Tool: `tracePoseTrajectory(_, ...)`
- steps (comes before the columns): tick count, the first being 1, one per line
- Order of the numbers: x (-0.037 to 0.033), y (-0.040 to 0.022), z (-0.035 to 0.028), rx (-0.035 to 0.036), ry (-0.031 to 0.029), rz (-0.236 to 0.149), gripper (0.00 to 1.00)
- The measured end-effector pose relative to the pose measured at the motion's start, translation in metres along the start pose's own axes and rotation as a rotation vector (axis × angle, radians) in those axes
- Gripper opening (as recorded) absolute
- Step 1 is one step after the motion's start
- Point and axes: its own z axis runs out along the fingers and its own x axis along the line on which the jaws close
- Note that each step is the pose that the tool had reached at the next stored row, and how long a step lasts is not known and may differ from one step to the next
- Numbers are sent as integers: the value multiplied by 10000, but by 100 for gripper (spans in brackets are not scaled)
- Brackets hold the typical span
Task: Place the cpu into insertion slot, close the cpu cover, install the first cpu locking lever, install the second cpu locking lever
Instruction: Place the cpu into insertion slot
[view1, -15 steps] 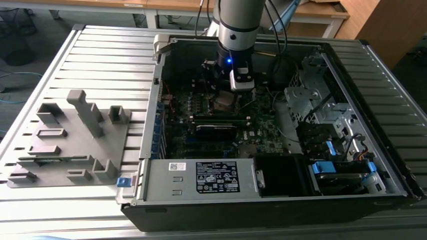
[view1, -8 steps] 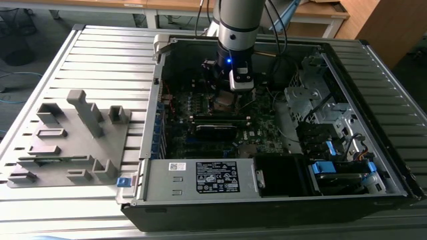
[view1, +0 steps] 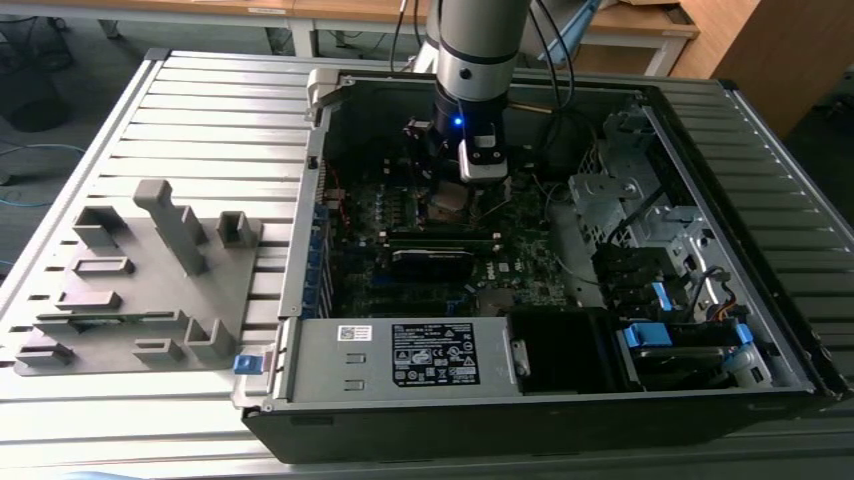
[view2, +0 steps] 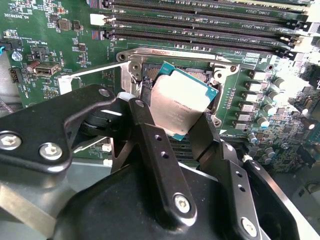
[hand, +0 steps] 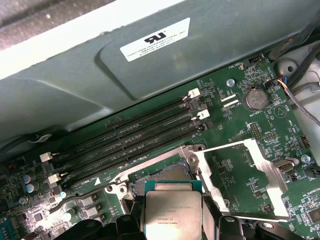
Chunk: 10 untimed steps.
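The two black fingers (view2: 155, 145) are clamped on opposite edges of the cpu (view2: 182, 102), silver top facing up. They hold it right over the insertion slot (view2: 200, 75), sitting slightly askew to the slot's metal rim (whether it touches the slot I cannot tell). Beside the slot in the first wrist view, the cpu cover (hand: 267, 167) is swung open and lies back over the green motherboard (hand: 235, 115). Past the slot run the long black memory slots (hand: 130, 140), with a coin battery (hand: 256, 97) off to one side. In the exterior view, the arm reaches down into the open computer case (view1: 307, 200). The case rests on the slatted counter (view1: 200, 100), with a grey fixture block (view1: 147, 270) at the exterior view's left.
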Motion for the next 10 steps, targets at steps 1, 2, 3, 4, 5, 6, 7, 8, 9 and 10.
tracePoseTrajectory(1, 0, 0, 0, 1, 0, 2, 54)
tracePoseTrajectory(2, 0, 0, 1, 0, -2, 32, 54)
tracePoseTrajectory(3, 0, 0, 2, -2, -7, 127, 54)
tracePoseTrajectory(4, 0, 0, 3, -2, -15, 293, 54)
tracePoseTrajectory(5, 0, 0, 5, -2, -24, 473, 54)
tracePoseTrajectory(6, 0, 0, 6, -2, -33, 650, 54)
tracePoseTrajectory(7, 0, 0, 7, -3, -42, 832, 54)
tracePoseTrajectory(8, 0, 0, 8, -3, -52, 1026, 54)
tracePoseTrajectory(9, 0, -1, 10, -3, -60, 1207, 54)
tracePoseTrajectory(10, 0, -1, 11, -4, -69, 1386, 54)
